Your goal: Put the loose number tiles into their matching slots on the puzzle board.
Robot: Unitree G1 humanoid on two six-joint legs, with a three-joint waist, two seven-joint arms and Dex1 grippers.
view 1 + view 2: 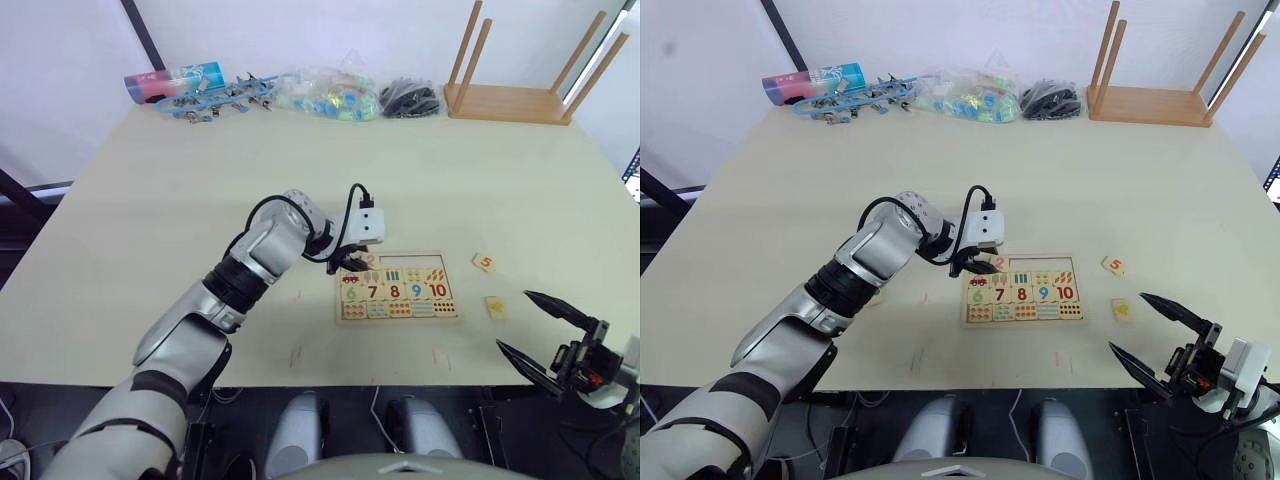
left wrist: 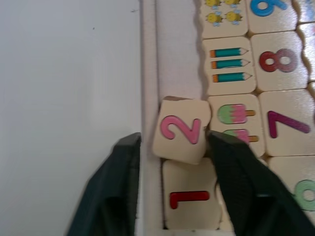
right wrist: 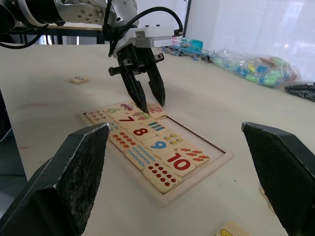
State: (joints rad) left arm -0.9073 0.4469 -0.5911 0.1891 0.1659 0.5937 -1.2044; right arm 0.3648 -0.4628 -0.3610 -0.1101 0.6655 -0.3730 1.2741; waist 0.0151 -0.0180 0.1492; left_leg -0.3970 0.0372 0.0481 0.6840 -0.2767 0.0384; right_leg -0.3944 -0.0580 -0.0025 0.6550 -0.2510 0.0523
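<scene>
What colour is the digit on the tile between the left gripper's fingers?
Pink, a 2 on the tile; clearest in the left wrist view.

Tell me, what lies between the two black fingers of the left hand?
In the left wrist view, the small pale wooden tile with a pink 2 lies between the left hand's fingers, tilted over the light-wood puzzle board's top row, beside the red 1 tile.

It looks like a robot test lab: a big pale table ringed by white curtains, with bagged odds and ends, a black cable bundle and a dowel stand along the table's far edge.
</scene>
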